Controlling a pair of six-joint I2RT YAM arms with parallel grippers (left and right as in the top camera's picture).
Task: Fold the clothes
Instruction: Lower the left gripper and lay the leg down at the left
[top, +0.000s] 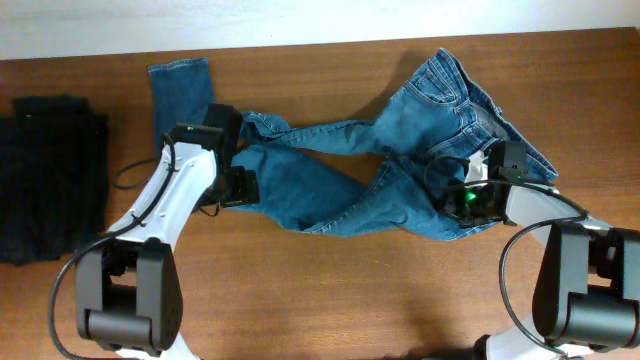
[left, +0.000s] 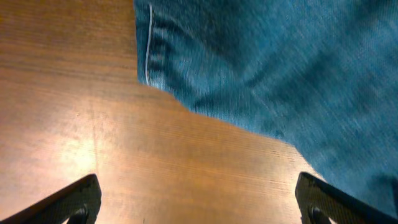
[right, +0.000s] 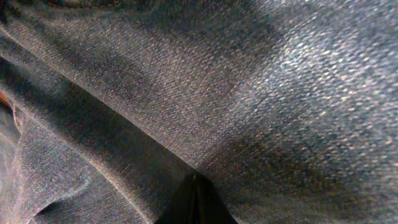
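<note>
Lying at the far left of the wooden table (top: 300, 290), a black folded garment pile (top: 50, 175) sits well apart from everything else. To its right the jeans (top: 330, 190) sprawl unfolded across the middle and right of the table. One cuff (top: 180, 85) points toward the back edge. The two legs run rightward, crumpled and partly crossing. The waistband (top: 480, 105) end lies bunched at the right.

The left gripper (left: 196, 196) is over the near edge of the left-hand leg, not far from the cuff. Its two fingers (left: 81, 199) are spread wide, one at each lower corner of the left wrist view, with nothing between them but bare wood. Denim fills the upper right of that view, and a pale stitched seam (left: 148, 43) runs along the cloth's edge. The cloth lies beyond the fingers. They do not touch the table.

Farther right, the right gripper (right: 194, 199) is down on the seat of the jeans, just below the waistband. In the right wrist view its fingers are drawn together into a single dark wedge at the bottom centre. Denim covers the whole view, and its creases run down to meet at that wedge, so the gripper appears pinched onto a fold of the cloth.
</note>
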